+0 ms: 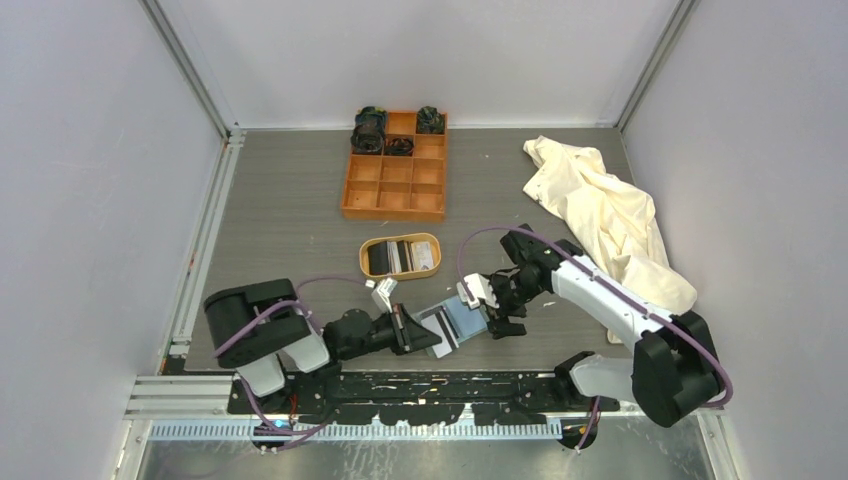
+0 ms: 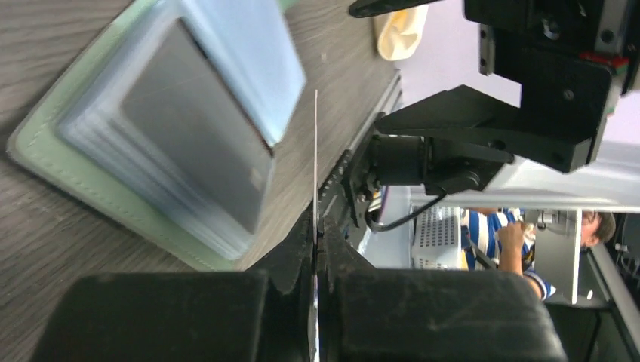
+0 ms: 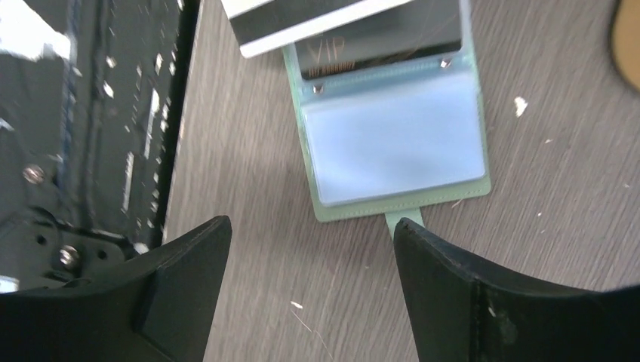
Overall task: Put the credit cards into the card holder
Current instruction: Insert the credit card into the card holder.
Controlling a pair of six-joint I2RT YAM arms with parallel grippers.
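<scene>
The sage-green card holder (image 1: 468, 316) lies open on the table between the two grippers, its pale blue pockets (image 3: 396, 136) facing up. A dark card marked VIP (image 3: 377, 49) sits in one pocket. My left gripper (image 1: 418, 333) is shut on a thin white credit card (image 1: 443, 327) with a dark stripe, seen edge-on (image 2: 315, 151) in the left wrist view, beside the holder (image 2: 151, 151). That card's end (image 3: 324, 23) overlaps the holder's left part. My right gripper (image 3: 311, 234) stands open just off the holder's strap tab (image 3: 396, 220), holding nothing.
An oval tan wooden tray (image 1: 366, 262) behind the holder contains more cards. An orange compartment box (image 1: 395, 190) stands farther back with dark items in its rear cells. A crumpled cream cloth (image 1: 605, 215) lies at the right. The arm mounting rail (image 1: 400, 385) runs along the near edge.
</scene>
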